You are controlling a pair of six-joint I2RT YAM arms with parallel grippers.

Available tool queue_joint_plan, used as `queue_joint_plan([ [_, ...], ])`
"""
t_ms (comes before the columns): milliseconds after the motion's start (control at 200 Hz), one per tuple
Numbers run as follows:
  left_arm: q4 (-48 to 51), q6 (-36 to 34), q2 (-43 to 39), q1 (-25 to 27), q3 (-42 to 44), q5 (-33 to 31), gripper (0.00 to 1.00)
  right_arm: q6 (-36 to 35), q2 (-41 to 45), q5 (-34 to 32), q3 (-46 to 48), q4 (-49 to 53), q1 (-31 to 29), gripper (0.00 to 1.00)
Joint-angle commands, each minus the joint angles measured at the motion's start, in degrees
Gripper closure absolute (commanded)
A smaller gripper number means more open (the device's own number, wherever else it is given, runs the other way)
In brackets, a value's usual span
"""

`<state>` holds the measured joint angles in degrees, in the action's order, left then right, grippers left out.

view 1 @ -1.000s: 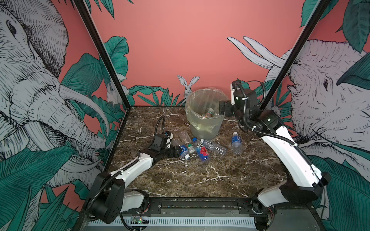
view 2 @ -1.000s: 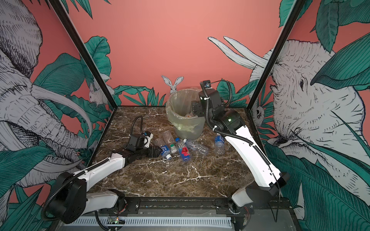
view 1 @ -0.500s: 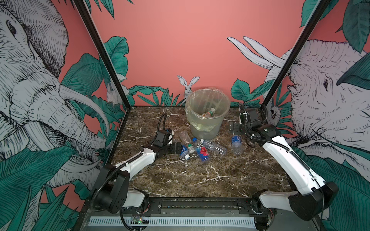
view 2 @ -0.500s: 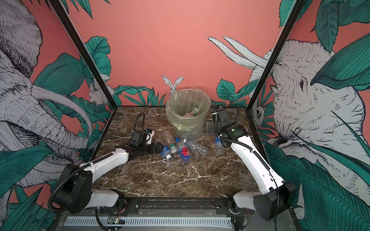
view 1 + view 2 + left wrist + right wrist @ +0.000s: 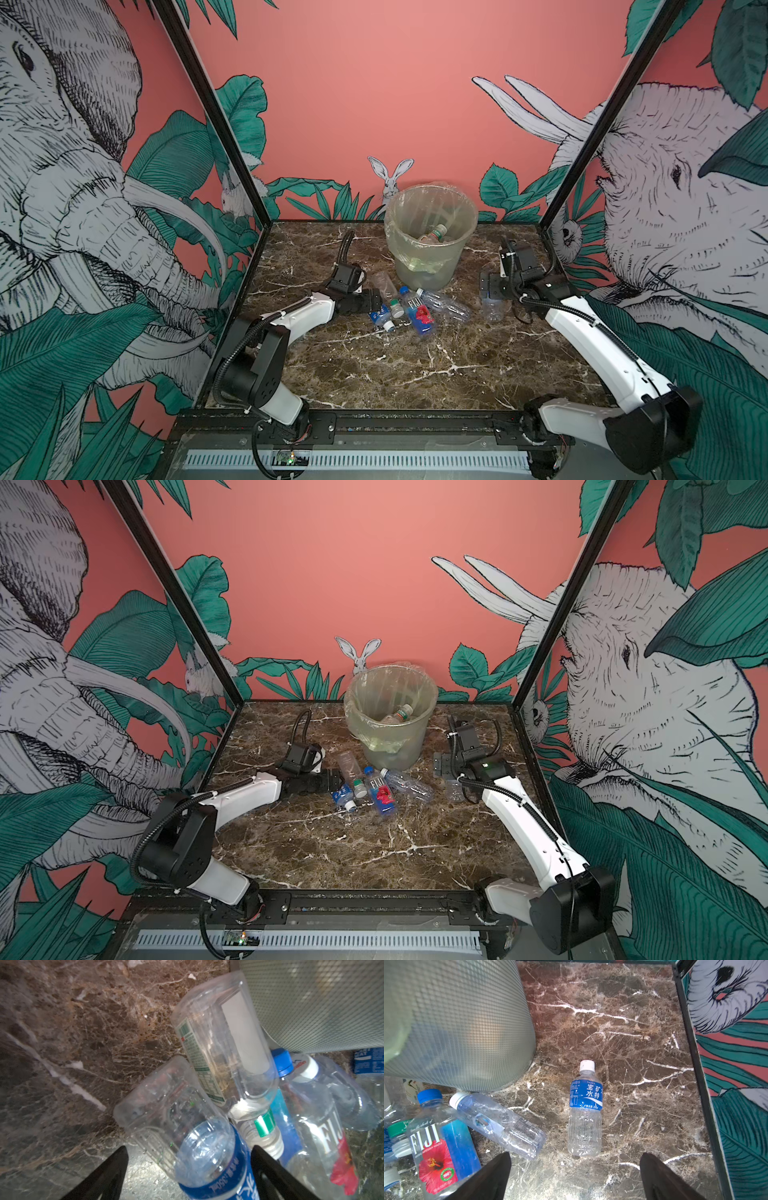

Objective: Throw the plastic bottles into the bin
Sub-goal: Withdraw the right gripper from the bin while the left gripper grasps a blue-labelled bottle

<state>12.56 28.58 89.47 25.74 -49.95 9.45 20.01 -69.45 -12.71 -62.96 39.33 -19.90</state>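
Dark marble tabletop [image 5: 374,374] fills the booth floor, with the bin [image 5: 430,266] standing at the back, in front of the pink wall. A second ago we saw the right arm raised level with the bin's rim; it has since dropped low over the tabletop to the bin's right. The left arm has pushed a little further into the pile.

One bottle [image 5: 436,232] leans inside the bin, neck up. In front of the bin, the Fiji bottle [image 5: 417,311] lies flat with its blue cap toward the bin and its base toward the front edge. Just beside it, the clear white-capped bottle [image 5: 500,1124] lies slantwise, cap near the bin's foot. Off to the right, the lone blue-labelled bottle [image 5: 585,1109] lies flat by itself, white cap toward the back wall.

Our left jaws stand wide apart around the blue-banded bottle [image 5: 199,1147]. One tip is hard by its label and the other clear of it, so nothing is gripped. Our right jaws are spread just as wide and hold nothing; they hang above the lone blue-labelled bottle's base.
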Motion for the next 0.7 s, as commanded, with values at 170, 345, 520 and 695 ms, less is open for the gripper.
queue_joint_plan([
  [170, 8.71, -2.51, 2.24, 0.37, -2.43, -4.08, 0.10, 1.39, 0.80, 2.82, 2.21, -3.55, 0.51, 0.01],
  [345, 11.67, -4.87, 2.26, 0.45, -3.15, -6.49, 0.12, 2.13, 0.84, 3.46, 3.76, -4.34, 0.53, 0.01],
  [520, 14.29, -7.61, 3.95, 0.47, -4.76, -7.87, 0.13, 3.07, 0.80, 4.26, 5.38, -5.18, 0.62, 0.01],
  [695, 14.32, -8.76, 4.18, 0.45, -4.62, -8.16, 0.16, 3.02, 0.80, 4.16, 6.17, -5.45, 0.49, 0.01],
])
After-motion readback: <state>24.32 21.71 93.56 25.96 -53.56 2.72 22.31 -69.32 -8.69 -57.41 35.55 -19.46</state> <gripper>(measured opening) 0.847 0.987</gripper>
